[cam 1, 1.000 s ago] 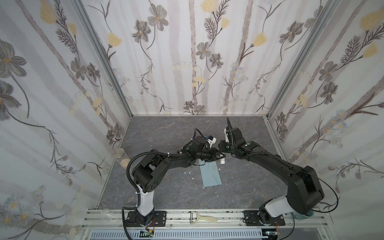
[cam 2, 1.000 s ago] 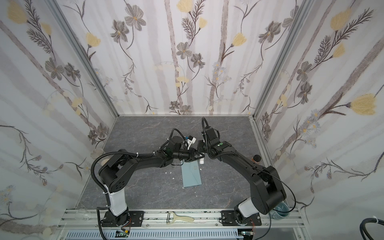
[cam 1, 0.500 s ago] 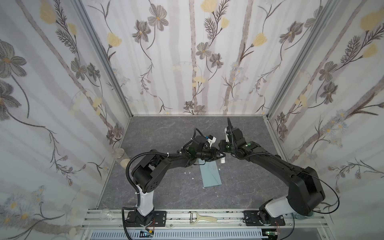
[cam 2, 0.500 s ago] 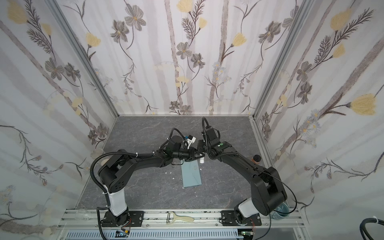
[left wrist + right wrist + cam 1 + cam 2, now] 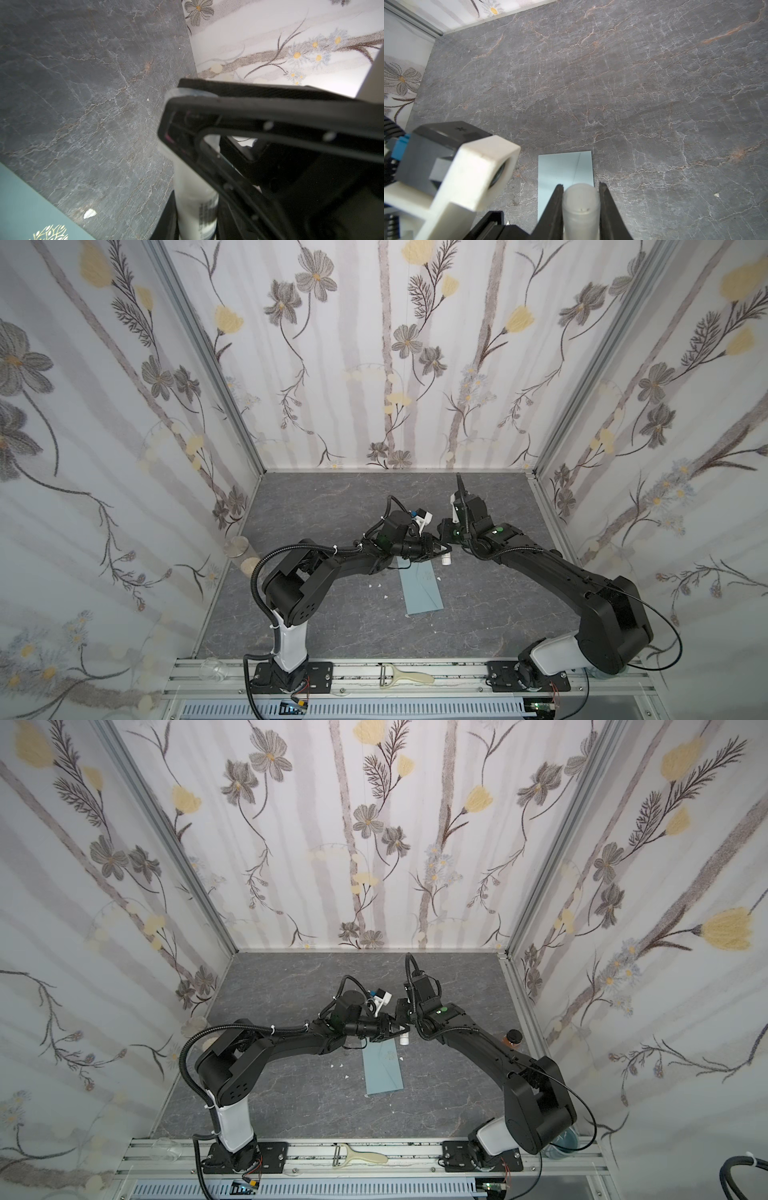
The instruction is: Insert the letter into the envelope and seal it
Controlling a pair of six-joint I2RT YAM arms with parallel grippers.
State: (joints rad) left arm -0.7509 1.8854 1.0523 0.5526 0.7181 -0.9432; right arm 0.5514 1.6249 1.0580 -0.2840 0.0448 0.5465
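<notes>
Two pincers meet over the far end of the envelope (image 5: 422,589), and both have hold of the same small glue stick (image 5: 446,560). In the right wrist view the right pincer (image 5: 580,187) is narrowed onto the stick's frosted, rounded end, with one black finger (image 5: 555,207) pressed to each side. The left pincer (image 5: 174,101) is closed about the white tube further along (its printed label shows, too blurred to read). In the left wrist view the right pincer's dark finger frame crosses the frosted end and hides just where its pads bear.

In both top views the two wrists crowd together, so only a stub end of the stick shows clear of them. The joint between cap and tube cannot be made out.

The blue-grey envelope lies flat near the middle of the grey marbled bench (image 5: 332,506), and its far short edge is hidden behind the left arm in those views. A gold leafy print (image 5: 49,232) on it is cut off by the frame's edge. Whether the letter is inside cannot be told. Several white scraps (image 5: 376,585) lie just beside the envelope.
</notes>
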